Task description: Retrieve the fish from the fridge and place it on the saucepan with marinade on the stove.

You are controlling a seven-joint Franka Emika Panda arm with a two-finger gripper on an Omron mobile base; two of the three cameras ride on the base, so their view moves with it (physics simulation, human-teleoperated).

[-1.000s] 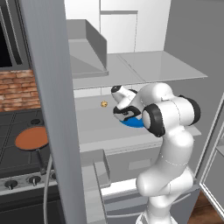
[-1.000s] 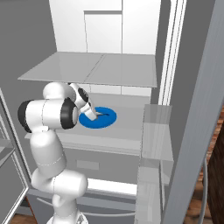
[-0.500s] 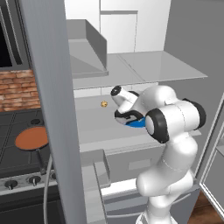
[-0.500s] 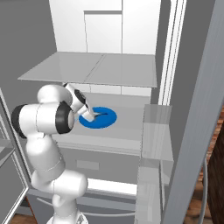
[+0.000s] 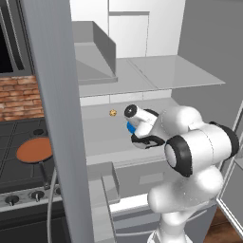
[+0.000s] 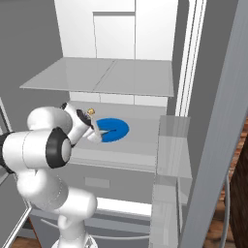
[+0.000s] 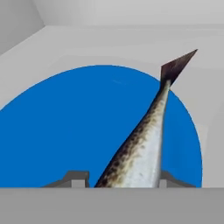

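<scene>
We see the end effector (image 7: 118,178) low over the blue plate (image 7: 78,127) in the fridge (image 6: 116,82), fingertips (image 7: 76,178) flanking the fish (image 7: 140,148), holding it up.

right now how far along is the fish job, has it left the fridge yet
Not yet. Done: the fridge is open and the arm has reached in to the blue plate. In hand: the fingers sit either side of the fish, which is held up off the plate. Left: lift it out and carry it to the saucepan on the stove.
</scene>
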